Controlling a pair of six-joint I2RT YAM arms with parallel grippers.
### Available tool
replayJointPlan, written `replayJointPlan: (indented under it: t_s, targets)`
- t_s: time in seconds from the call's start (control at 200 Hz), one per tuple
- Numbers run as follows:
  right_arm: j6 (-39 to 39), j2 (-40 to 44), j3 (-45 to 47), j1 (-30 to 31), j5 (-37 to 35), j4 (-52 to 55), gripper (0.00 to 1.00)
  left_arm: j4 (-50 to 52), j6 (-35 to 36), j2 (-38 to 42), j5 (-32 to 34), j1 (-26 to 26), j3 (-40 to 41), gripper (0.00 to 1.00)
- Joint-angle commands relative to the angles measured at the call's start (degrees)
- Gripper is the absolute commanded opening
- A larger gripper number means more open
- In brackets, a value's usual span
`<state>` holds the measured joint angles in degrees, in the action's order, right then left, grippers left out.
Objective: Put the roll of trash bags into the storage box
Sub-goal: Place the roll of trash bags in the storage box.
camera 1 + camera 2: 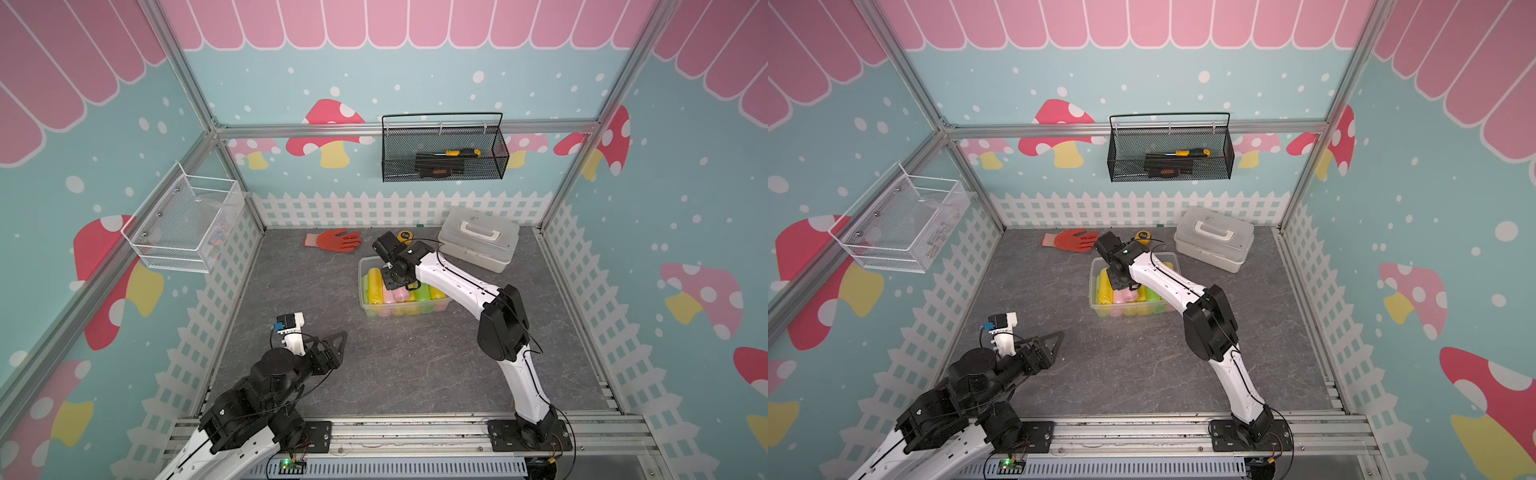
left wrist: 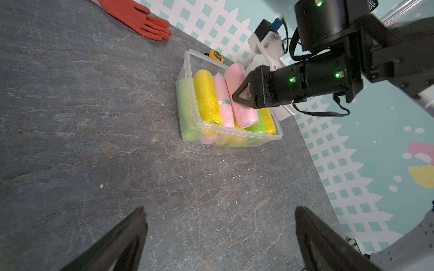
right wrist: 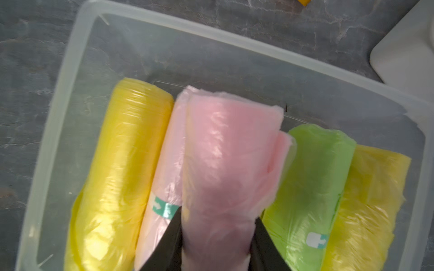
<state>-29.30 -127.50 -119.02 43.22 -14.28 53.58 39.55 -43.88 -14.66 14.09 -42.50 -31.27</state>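
The right claw (image 3: 216,237) is seen in its own wrist view closed on the pink roll of trash bags (image 3: 225,152), one finger pressed against each side. The roll is held inside the storage box (image 3: 164,25), above a second pink roll (image 3: 164,164) and a green roll (image 3: 312,183). Two yellow rolls (image 3: 122,164) are packed at the outer sides.

In both top views this grip is covered by the right arm's wrist, and only the box (image 1: 374,309) and parts of the rolls are shown. From the left wrist view the held roll (image 2: 234,77) is seen lying at a slant. Whether it rests on the rolls beneath cannot be told.

The left claw (image 2: 220,237) is spread wide with nothing between its fingers. It is held over the near left of the counter (image 1: 332,374), well apart from the box.

A tape measure (image 1: 404,237) is placed just beyond the box's far wall. A red glove (image 1: 332,240) lies to the far left of it, and a white case (image 1: 478,239) to the far right. A black mesh basket (image 1: 444,153) is hung on the far wall.
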Motion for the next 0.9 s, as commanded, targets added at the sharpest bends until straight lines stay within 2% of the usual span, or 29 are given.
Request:
replayJointPlan:
  t_s: [0.0, 0.41, 0.58, 0.775, 0.896]
  targets:
    - [-1.26, -0.68, -2.18, -0.83, 0.58, 1.1, 0.0, -0.3, 0.75, 0.81, -0.33, 0.22, -0.12, 0.99]
    - [-2.88, -4.85, -0.9, -1.74, -1.26, 1.61, 0.0, -0.26, 0.2, 0.68, 0.74, 0.22, 0.23, 0.99]
    - [-3.65, -4.07, 0.07, -1.65, -0.04, 0.99, 0.18, -0.24, 0.25, 0.77, 0.95, 0.25, 0.23, 0.99]
    - [-3.83, 0.79, 6.41, -1.71, 1.08, -3.78, 0.47, -0.26, 0.37, 0.7, 1.2, 0.27, 0.24, 0.99]
    - [-3.25, 5.27, 11.62, -1.7, 2.48, -8.26, 0.56, -0.64, 1.39, 0.29, 0.97, 0.27, -0.3, 0.99]
